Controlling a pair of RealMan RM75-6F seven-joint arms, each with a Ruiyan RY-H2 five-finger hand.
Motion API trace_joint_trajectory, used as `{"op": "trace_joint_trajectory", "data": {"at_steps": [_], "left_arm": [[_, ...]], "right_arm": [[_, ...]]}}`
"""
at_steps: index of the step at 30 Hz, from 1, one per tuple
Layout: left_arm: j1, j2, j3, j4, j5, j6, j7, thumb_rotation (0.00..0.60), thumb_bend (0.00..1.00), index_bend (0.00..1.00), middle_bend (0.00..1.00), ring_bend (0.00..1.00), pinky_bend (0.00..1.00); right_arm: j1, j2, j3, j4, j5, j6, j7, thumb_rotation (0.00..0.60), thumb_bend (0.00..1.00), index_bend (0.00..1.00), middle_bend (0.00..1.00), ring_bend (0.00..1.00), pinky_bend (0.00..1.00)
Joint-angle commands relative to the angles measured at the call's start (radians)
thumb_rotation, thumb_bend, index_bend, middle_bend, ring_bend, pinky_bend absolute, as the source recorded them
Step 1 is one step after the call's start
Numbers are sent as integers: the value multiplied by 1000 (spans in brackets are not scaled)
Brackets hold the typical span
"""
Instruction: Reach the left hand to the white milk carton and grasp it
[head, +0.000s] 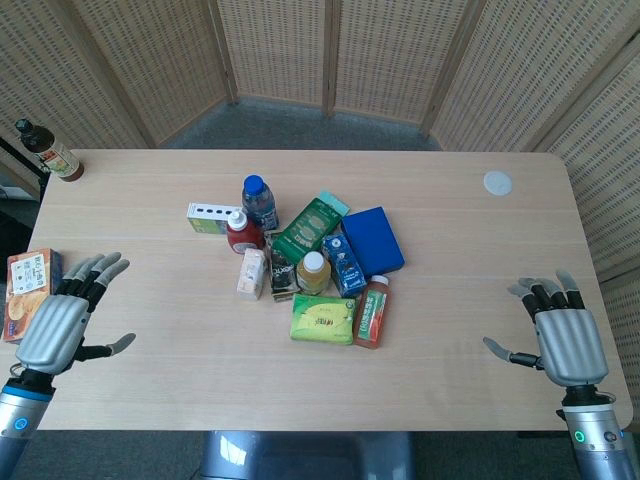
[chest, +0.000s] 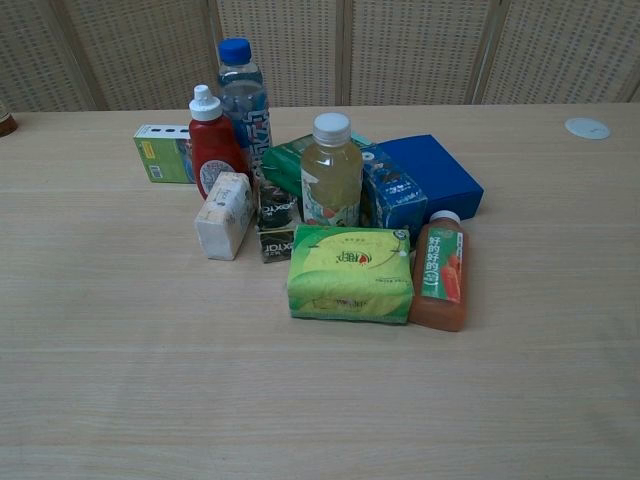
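The white milk carton (head: 250, 273) (chest: 224, 215) lies on its side at the left edge of the cluster of groceries in the middle of the table, just in front of the red ketchup bottle (head: 243, 231) (chest: 212, 150). My left hand (head: 62, 325) rests near the table's front left, fingers spread and empty, well to the left of the carton. Near the front right my right hand (head: 560, 335) is also spread and holds nothing. The chest view shows neither hand.
Around the carton stand a water bottle (head: 259, 201), a dark small carton (head: 282, 277), a juice bottle (head: 314, 271), a green tissue pack (head: 324, 319), a blue box (head: 372, 239) and an orange drink bottle (head: 372, 311). An orange box (head: 28, 290) lies beside my left hand. A sauce bottle (head: 48, 150) stands far left.
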Motion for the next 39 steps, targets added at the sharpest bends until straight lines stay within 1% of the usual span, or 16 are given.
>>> {"op": "trace_joint_trajectory", "data": {"at_steps": [1, 5, 8, 12, 17, 20, 27, 31, 39], "left_arm": [[-2, 0, 0, 2, -1, -4, -3, 586, 226, 102, 73, 0, 0], [-7, -3, 1, 6, 2, -14, -12, 585, 224, 101, 72, 0, 0], [-16, -4, 2, 12, 9, -27, -19, 580, 226, 80, 68, 0, 0], [-40, -8, -5, 26, 5, -59, -7, 575, 225, 48, 58, 0, 0], [-70, -21, -16, 34, -17, -97, 17, 573, 225, 44, 51, 0, 0], [-93, -43, -27, 56, -33, -118, 65, 576, 226, 44, 51, 0, 0], [-178, -122, -49, 119, -79, -216, 155, 578, 226, 42, 46, 0, 0], [-227, -161, -54, 164, -93, -275, 192, 600, 227, 37, 38, 0, 0], [-320, -241, -64, 262, -132, -367, 289, 600, 235, 37, 17, 0, 0]], "right_arm": [[-2, 3, 0, -5, -2, 3, -1, 270, 170, 273, 267, 210, 0], [-9, 12, -3, -12, -17, 17, -1, 272, 171, 272, 267, 210, 0], [-20, 21, -8, -16, -24, 29, 3, 270, 171, 273, 267, 210, 0], [-32, 29, -11, -19, -25, 39, 7, 272, 172, 273, 267, 211, 0], [-37, 33, -12, -24, -29, 44, 5, 270, 171, 273, 267, 210, 0], [-39, 36, -12, -27, -29, 44, 2, 274, 171, 273, 267, 210, 0], [-47, 50, -11, -46, -36, 54, -14, 275, 169, 274, 267, 210, 0], [-52, 62, -10, -60, -38, 60, -26, 267, 173, 274, 267, 210, 0], [-60, 78, -9, -79, -40, 65, -39, 273, 172, 274, 267, 210, 0]]}}
